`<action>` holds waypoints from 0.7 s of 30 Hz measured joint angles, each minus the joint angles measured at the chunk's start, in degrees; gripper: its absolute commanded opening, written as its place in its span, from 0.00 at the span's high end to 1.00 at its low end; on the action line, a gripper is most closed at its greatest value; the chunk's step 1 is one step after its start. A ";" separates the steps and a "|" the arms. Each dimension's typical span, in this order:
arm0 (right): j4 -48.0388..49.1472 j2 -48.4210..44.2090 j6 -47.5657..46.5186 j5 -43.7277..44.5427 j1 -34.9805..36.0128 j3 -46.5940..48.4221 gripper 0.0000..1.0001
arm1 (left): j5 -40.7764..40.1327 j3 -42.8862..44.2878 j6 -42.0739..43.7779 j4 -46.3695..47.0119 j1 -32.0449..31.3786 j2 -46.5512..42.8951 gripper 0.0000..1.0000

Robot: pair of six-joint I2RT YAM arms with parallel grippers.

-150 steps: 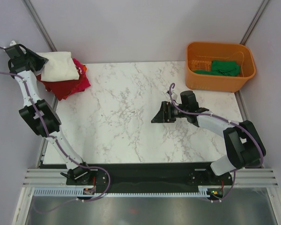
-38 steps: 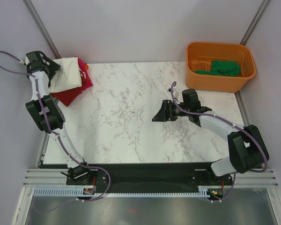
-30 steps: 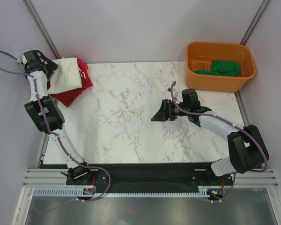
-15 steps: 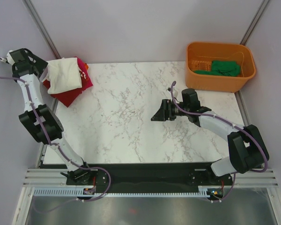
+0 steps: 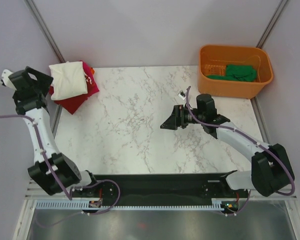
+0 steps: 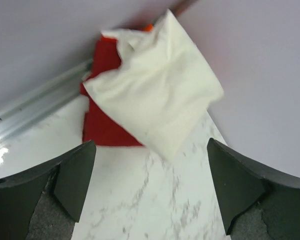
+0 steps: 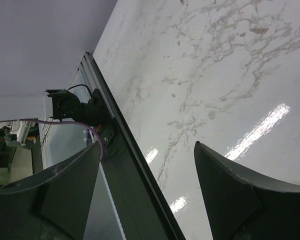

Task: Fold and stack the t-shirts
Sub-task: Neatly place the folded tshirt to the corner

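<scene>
Left gripper [image 5: 35,82] had backed off the cream shirt [image 5: 67,80], jaws wide and empty, leaving it folded atop the red stack [image 5: 70,102] at the far-left corner; right gripper [image 5: 166,122] hung wide, empty; green shirt [image 5: 240,71] in tub [image 5: 210,86] judged next.

You are working in a robotics lab cell, not a home or shop. A marble-patterned table [image 5: 140,125] is standing inside plain grey partition panels [image 5: 140,30] joined by bare metal posts [image 5: 42,25]. Two robot arms, the left arm [image 5: 40,130] and the right arm [image 5: 235,137], are sitting bolted along an aluminium extrusion [image 5: 275,190] beside a slotted cable duct [image 5: 160,205], with a purple cable [image 7: 40,122] running exposed. Only staged props are lying out: folded t-shirts [image 5: 68,82] and an orange tub [image 5: 230,89].
</scene>
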 measured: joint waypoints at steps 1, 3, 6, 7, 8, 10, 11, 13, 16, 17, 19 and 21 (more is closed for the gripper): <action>-0.02 -1.44 0.09 0.20 0.48 0.00 0.15 | 0.72 -3.23 0.02 0.26 -1.40 -3.02 0.00; -0.35 -4.59 0.20 0.66 1.05 0.00 0.14 | 1.92 -9.44 0.11 0.94 -4.70 -9.79 0.00; -0.79 -10.19 0.72 1.53 1.64 0.33 0.10 | 7.85 -17.86 0.90 2.32 -9.68 -20.39 0.01; -1.03 -11.87 1.03 1.95 1.75 0.59 0.09 | 10.40 -20.20 1.22 2.97 -10.62 -23.41 0.01; -1.33 -13.18 1.20 2.40 1.79 0.94 0.08 | 12.24 -21.97 1.42 3.30 -11.13 -25.46 0.01; -1.92 -16.00 1.66 3.28 1.86 1.86 0.02 | 17.16 -26.25 2.05 3.85 -12.15 -29.88 0.01; -2.14 -17.40 1.99 3.74 1.86 2.34 0.02 | 19.30 -28.63 2.45 4.07 -12.79 -32.02 0.01; -2.47 -20.00 2.58 4.68 1.86 3.15 0.02 | 22.88 -32.81 2.95 3.52 -14.05 -35.12 0.00; -3.54 -23.10 3.41 6.05 1.86 4.44 0.02 | 28.11 -39.21 3.82 1.73 -16.55 -40.15 0.00; -3.96 -23.96 3.72 6.43 1.86 4.92 0.02 | 29.44 -41.05 4.07 1.31 -17.33 -41.97 0.00; -4.74 -25.31 4.22 7.58 1.86 5.77 0.02 | 31.28 -43.91 4.37 0.52 -18.58 -45.48 0.00; -5.40 -26.21 4.46 8.26 1.86 6.19 0.02 | 32.28 -45.09 4.48 -0.13 -20.06 -48.00 0.00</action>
